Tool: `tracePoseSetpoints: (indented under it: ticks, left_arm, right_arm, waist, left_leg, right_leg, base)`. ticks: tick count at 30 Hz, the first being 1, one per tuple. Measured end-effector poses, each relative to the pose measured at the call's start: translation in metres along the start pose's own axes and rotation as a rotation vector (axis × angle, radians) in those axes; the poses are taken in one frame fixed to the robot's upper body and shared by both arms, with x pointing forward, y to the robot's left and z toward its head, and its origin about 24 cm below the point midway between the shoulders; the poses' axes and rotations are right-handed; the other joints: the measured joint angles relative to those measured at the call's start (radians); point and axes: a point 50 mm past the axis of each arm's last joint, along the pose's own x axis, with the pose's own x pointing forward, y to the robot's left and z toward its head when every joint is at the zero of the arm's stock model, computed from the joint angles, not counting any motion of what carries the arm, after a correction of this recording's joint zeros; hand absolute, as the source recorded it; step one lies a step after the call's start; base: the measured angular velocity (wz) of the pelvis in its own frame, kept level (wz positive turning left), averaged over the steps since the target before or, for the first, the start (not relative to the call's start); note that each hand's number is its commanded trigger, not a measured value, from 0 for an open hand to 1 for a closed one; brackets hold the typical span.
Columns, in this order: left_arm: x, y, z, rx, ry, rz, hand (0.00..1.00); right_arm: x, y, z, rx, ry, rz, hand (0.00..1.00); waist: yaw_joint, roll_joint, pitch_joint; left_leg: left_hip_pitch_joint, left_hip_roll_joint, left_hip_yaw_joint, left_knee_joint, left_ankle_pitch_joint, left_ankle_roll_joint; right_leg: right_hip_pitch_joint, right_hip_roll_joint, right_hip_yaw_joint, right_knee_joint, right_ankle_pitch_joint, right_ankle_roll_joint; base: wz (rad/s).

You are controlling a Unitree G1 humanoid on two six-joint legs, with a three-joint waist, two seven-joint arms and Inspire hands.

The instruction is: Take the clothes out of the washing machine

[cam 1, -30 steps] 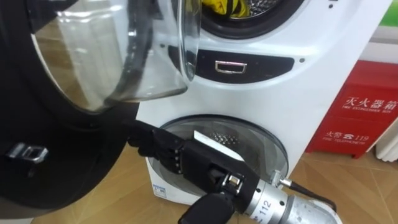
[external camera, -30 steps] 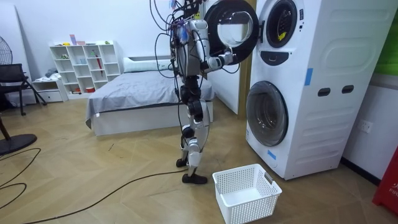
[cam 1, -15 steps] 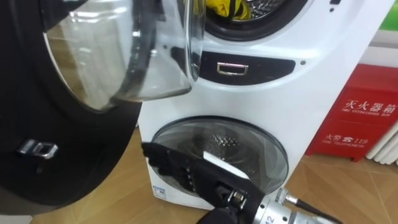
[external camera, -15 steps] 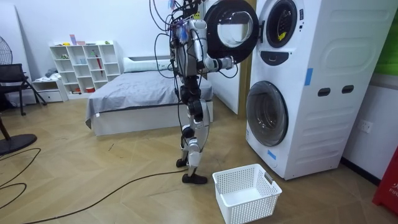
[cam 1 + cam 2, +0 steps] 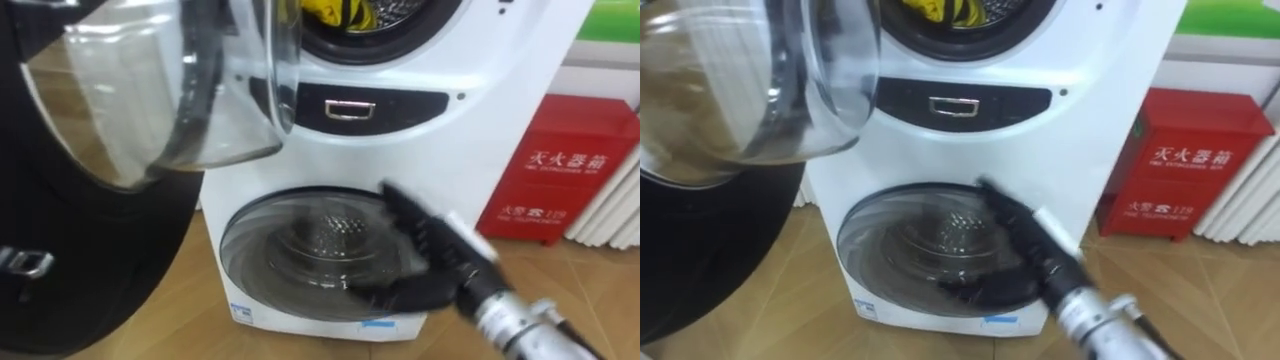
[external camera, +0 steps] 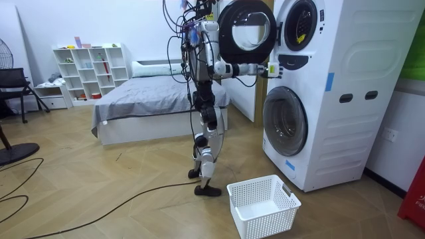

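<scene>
Clothes (image 5: 336,10): yellow, in the upper drum (image 5: 405,35), door (image 5: 150,90) swung open. Right hand (image 5: 432,240): fingers straight, empty, before the lower door (image 5: 290,250), below the clothes. Step: reach; next, probably raise hand into drum and grasp.

The upper drum mouth (image 5: 395,15) of the washing machine (image 5: 490,130) stood open at the top edge of the eye views, with yellow clothes (image 5: 335,10) just inside. Its open door (image 5: 150,90) hung to the left. The door's glass bowl bulged across the mouth's left rim, and its black ring walled off the whole left side. The mouth's right side and the white front below it were free. The right hand (image 5: 430,245), fingers stretched out, lay low before the closed lower door (image 5: 300,250). A red cabinet (image 5: 560,170) stood beyond the machine's right corner. A white basket (image 6: 262,207) sat on the floor in front of the machine.
</scene>
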Motion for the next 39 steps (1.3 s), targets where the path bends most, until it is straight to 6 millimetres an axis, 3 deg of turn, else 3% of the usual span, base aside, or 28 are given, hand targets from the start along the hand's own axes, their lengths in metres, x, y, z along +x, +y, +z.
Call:
tracePoseSetpoints:
  ticks: [3, 12, 21, 29, 34, 37, 39]
  left_arm:
    - [0.000, 0.001, -0.002, -0.016, 0.006, -0.003, 0.00]
    - [-0.002, 0.004, -0.010, -0.037, 0.027, 0.009, 0.00]
    - [-0.003, 0.005, -0.012, -0.042, 0.029, 0.020, 0.00]
    - [-0.003, 0.006, -0.014, -0.042, 0.038, 0.037, 0.00]
    - [-0.003, 0.007, -0.017, -0.051, 0.049, 0.050, 0.00]
    - [-0.004, 0.010, -0.020, -0.048, 0.066, 0.077, 0.00]
    - [-0.004, 0.014, -0.023, -0.057, 0.077, 0.095, 0.00]
  right_arm:
    - [0.009, -0.005, 0.016, -0.014, -0.065, -0.045, 0.00]
    - [0.011, -0.011, 0.046, 0.067, -0.196, -0.103, 0.00]
    - [0.013, -0.011, 0.052, 0.258, -0.231, -0.076, 0.00]
    - [0.019, -0.007, 0.063, 0.295, -0.275, -0.019, 0.00]
    - [0.028, 0.005, 0.080, 0.277, -0.330, 0.050, 0.00]
    - [0.032, 0.008, 0.083, 0.285, -0.343, 0.079, 0.00]
    - [0.035, 0.011, 0.076, 0.296, -0.318, 0.076, 0.00]
  waist:
    - [-0.017, 0.002, -0.0009]
    - [-0.012, -0.004, 0.0000]
    - [-0.007, -0.007, 0.0003]
    - [-0.007, -0.007, 0.0002]
    - [0.025, -0.012, 0.0006]
    - [0.043, -0.014, 0.0096]
    - [0.058, -0.012, 0.0158]
  left_leg:
    - [0.001, 0.000, 0.000, 0.000, 0.000, 0.000]
    - [0.013, -0.001, 0.003, 0.000, -0.005, 0.007]
    - [0.017, -0.001, 0.006, 0.000, -0.005, 0.007]
    - [0.016, 0.000, 0.012, 0.001, -0.005, 0.007]
    - [0.033, 0.007, 0.013, 0.014, -0.006, 0.006]
    - [0.005, 0.030, 0.014, 0.123, -0.061, -0.005]
    - [-0.050, 0.052, 0.013, 0.282, -0.107, -0.008]
  right_leg:
    - [0.002, 0.000, 0.001, 0.000, 0.000, 0.000]
    - [0.011, 0.000, 0.005, -0.003, -0.001, 0.002]
    - [0.011, 0.001, 0.011, -0.002, -0.001, 0.002]
    - [0.011, 0.002, 0.013, -0.001, -0.001, 0.002]
    - [0.015, 0.006, 0.035, 0.020, -0.001, 0.001]
    - [0.033, 0.023, 0.042, 0.025, -0.011, -0.010]
    - [0.025, 0.030, 0.049, 0.065, -0.040, -0.023]
  base:
    - [-0.01]
    - [0.00]
    - [-0.01]
    - [-0.02]
    - [-0.13]
    - [-0.07]
    - [-0.11]
